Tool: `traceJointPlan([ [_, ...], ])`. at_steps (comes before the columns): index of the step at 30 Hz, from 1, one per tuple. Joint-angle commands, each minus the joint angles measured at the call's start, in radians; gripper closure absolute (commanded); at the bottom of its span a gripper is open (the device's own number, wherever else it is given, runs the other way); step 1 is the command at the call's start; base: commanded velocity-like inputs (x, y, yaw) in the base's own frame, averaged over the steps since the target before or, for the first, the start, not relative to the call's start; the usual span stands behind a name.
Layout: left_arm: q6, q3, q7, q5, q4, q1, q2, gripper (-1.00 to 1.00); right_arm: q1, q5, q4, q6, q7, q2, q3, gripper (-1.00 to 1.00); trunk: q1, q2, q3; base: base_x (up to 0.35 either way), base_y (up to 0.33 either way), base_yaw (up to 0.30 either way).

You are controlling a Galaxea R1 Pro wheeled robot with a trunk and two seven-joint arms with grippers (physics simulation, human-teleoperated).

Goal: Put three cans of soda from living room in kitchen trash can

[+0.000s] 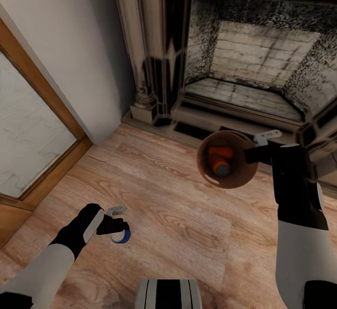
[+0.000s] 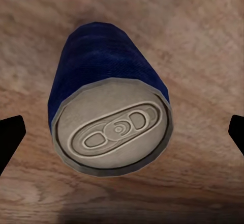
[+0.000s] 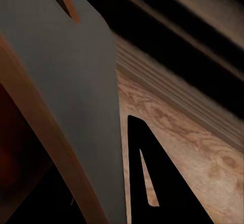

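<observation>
- Dark blue soda can with silver top [image 2: 109,99] stands on pale wood floor [image 1: 187,234], between the spread-open fingers of the left gripper [image 1: 117,227].
- Likely light, rigid, slick: clamp mid-body, not the rim.
- Right gripper [image 1: 255,152] is clamped on the rim of the tan-brown round tapered bin [image 1: 228,159]; two orange cans [image 1: 220,159] inside.

The soda can [image 1: 120,237] at lower left was dark blue with a silver top. Two orange cans [image 1: 220,159] lay in the tan-brown bin [image 1: 204,168]. The floor [image 1: 178,224] was pale wood-grain.
</observation>
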Motion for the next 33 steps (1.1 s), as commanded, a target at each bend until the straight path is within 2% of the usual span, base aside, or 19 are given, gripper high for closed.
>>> traceJointPlan([
  [1, 0.000, 0.000, 0.000, 0.000, 0.000, 0.000, 0.000, -1.00, -0.001, 0.001, 0.000, 0.000, 0.003, -0.002, -0.001, 1.00, 0.000, 0.000, 0.000, 0.000, 0.000, 0.000],
  [6, 0.000, 0.000, 0.001, 0.000, 0.000, 0.000, -0.001, -1.00, -0.001, 0.001, 0.000, 0.000, 0.004, -0.030, 0.000, 1.00, 0.001, -0.001, -0.012, 0.000, 0.000, 0.000],
  [10, 0.000, 0.000, 0.002, 0.000, -0.001, -0.001, -0.002, -1.00, 0.000, 0.001, 0.000, 0.000, 0.004, -0.039, 0.000, 1.00, 0.003, -0.002, -0.027, 0.000, 0.000, 0.000],
  [12, 0.000, -0.001, 0.002, 0.000, -0.001, 0.000, -0.007, -1.00, 0.001, 0.001, 0.001, 0.000, 0.004, -0.040, 0.002, 1.00, 0.004, -0.002, -0.035, 0.000, 0.000, 0.000],
  [20, 0.000, -0.003, 0.001, 0.000, -0.001, 0.000, -0.012, -1.00, 0.002, 0.001, 0.003, 0.000, 0.005, -0.039, 0.012, 1.00, 0.004, -0.002, -0.035, 0.000, 0.000, 0.000],
  [23, 0.000, -0.003, 0.001, 0.000, -0.001, 0.000, -0.012, -1.00, 0.002, 0.001, 0.003, 0.000, 0.005, -0.036, 0.016, 1.00, 0.005, -0.003, -0.046, 0.000, 0.000, 0.000],
  [30, 0.000, -0.003, 0.001, -0.001, 0.000, 0.000, -0.012, -1.00, 0.002, 0.002, 0.003, 0.000, 0.005, -0.034, 0.017, 1.00, 0.005, -0.003, -0.046, 0.000, 0.000, 0.000],
  [31, 0.000, -0.003, 0.002, -0.001, 0.000, 0.000, -0.012, 1.00, 0.002, 0.002, 0.003, 0.000, 0.005, -0.033, 0.016, 1.00, 0.005, -0.003, -0.046, 0.000, 0.000, 0.000],
  [33, 0.000, -0.003, 0.002, -0.001, 0.000, 0.000, -0.012, 1.00, 0.002, 0.003, 0.003, 0.000, 0.004, -0.033, 0.016, 1.00, 0.005, -0.003, -0.046, 0.000, 0.000, 0.000],
])
